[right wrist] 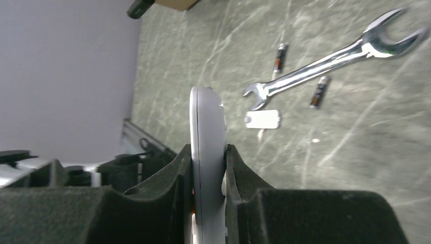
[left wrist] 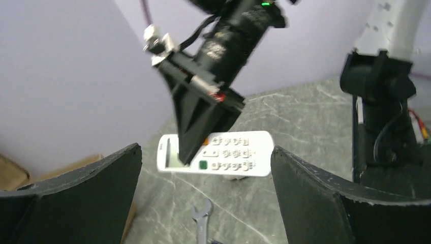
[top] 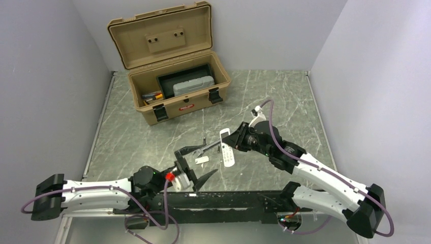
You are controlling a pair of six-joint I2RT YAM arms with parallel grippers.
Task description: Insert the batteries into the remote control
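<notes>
We see the remote control (right wrist: pixel 206 112) lifted off the worktop (top: pixel 284 101), clamped edgewise in the right gripper (top: pixel 228 142), whose jaws sit narrow on its body. Our left gripper (top: pixel 211 158) stands wide and empty, facing it. On the worktop lie a small white cover (right wrist: pixel 262 120), a wrench (right wrist: pixel 330 56) and two batteries (right wrist: pixel 319 92)

No legible text or labels.

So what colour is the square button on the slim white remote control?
Green button, clearest in the left wrist view.
</notes>
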